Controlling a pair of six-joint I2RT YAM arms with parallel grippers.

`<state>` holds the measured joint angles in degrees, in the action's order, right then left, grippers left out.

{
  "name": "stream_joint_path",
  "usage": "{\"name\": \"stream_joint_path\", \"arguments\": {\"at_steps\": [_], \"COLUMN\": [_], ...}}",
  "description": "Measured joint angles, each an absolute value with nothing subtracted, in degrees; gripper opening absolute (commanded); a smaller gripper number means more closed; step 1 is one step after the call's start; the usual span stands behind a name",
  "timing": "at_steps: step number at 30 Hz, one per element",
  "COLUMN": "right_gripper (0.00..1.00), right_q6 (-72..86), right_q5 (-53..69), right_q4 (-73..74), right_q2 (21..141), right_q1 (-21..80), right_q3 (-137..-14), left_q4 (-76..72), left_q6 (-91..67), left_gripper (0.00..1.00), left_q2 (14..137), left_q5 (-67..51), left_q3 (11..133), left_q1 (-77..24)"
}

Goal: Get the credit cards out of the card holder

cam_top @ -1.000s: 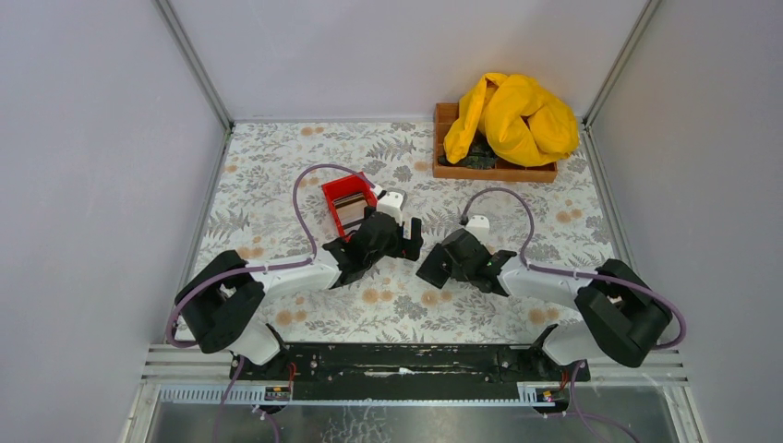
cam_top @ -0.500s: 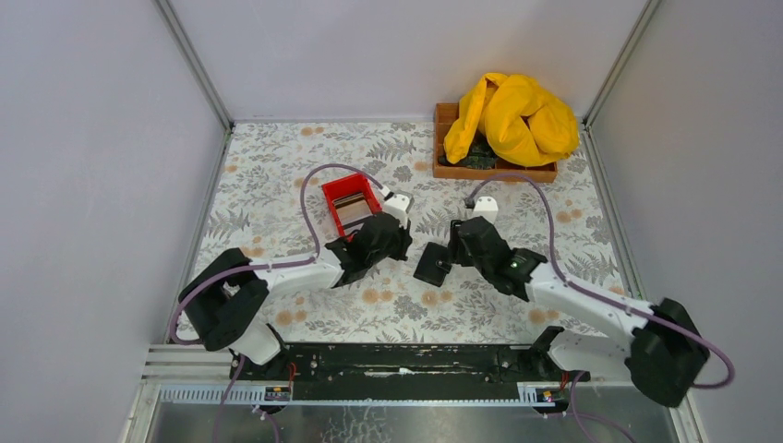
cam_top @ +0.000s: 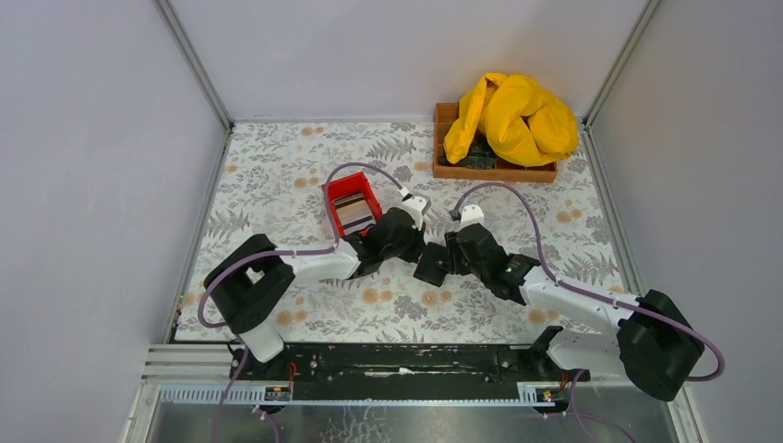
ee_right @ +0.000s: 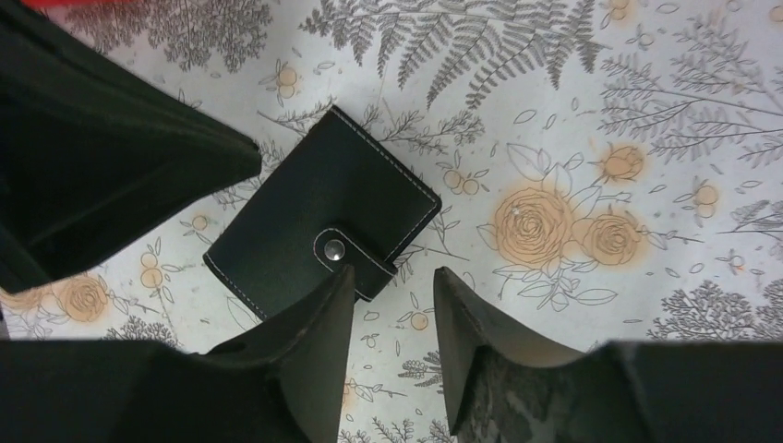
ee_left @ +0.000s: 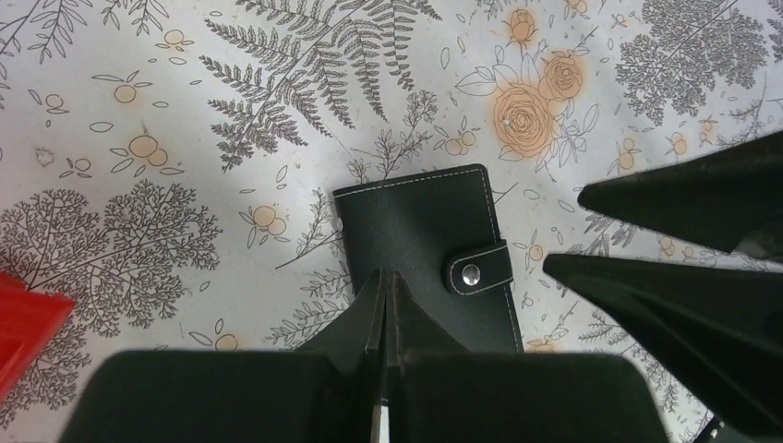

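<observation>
The card holder (ee_left: 420, 245) is a black folding wallet lying flat on the flowered table, held closed by its snap strap (ee_left: 480, 269). In the top view, the card holder (cam_top: 430, 266) lies between the two arms. My left gripper (ee_left: 383, 275) is shut with nothing in it, its tips over the holder's near edge. My right gripper (ee_right: 394, 274) is open; its left fingertip (ee_right: 343, 281) is over the strap end of the holder (ee_right: 323, 217), its other tip over bare table. No credit cards show at the closed holder.
A small red bin (cam_top: 351, 205) holding thin tan and dark pieces stands just left of the left gripper (cam_top: 420, 245). A brown wooden tray (cam_top: 494, 172) with a yellow cloth (cam_top: 512, 115) sits at the back right. Grey walls surround the table.
The left gripper has shut and reached right to the card holder. The right gripper, shut a second ago, has opened and risen above the holder.
</observation>
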<state>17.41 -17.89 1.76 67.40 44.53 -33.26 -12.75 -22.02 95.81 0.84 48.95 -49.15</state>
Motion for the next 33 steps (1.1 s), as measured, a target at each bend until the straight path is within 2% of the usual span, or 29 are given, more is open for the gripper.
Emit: {"name": "stream_joint_path", "arguments": {"at_steps": [4,9,18,19,22,24,28,33], "right_gripper": [0.52,0.57,0.59,0.60,0.66,0.68,0.68,0.65], "right_q6": [16.3,15.4,14.4,14.3,14.0,13.7,13.5,13.5], "right_q5": [-15.4,-12.7,-11.2,-11.1,-11.0,-11.1,-12.3,-14.4], "right_q4": [-1.4,-4.8,-8.9,-9.2,-9.7,-9.8,-9.8,-9.6], "right_q2": [67.4,69.2,73.4,74.0,76.1,77.5,79.1,80.8], "right_q1": [44.5,44.6,44.7,44.8,45.4,45.9,46.4,47.0], "right_q3": [-30.3,-29.2,-29.1,-29.1,-29.1,-29.2,-30.2,-31.7], "left_q4": [-12.2,-9.3,-10.1,-10.5,-11.4,-12.0,-13.0,-14.2], "left_q6": [-22.2,-22.3,-22.1,-22.2,-22.4,-22.7,-23.4,-23.7], "left_gripper": [0.00,0.00,0.00,0.01,0.19,0.34,0.45,0.47], "left_q2": [97.6,99.2,90.0,89.4,88.3,87.6,85.4,82.6], "left_q5": [0.9,2.2,6.8,7.4,9.4,10.9,14.0,16.3], "left_q3": [50.3,51.8,46.7,46.5,45.7,44.6,42.2,41.0], "left_q1": [-49.1,-49.1,-48.9,-48.9,-48.8,-48.8,-48.8,-48.7]}}
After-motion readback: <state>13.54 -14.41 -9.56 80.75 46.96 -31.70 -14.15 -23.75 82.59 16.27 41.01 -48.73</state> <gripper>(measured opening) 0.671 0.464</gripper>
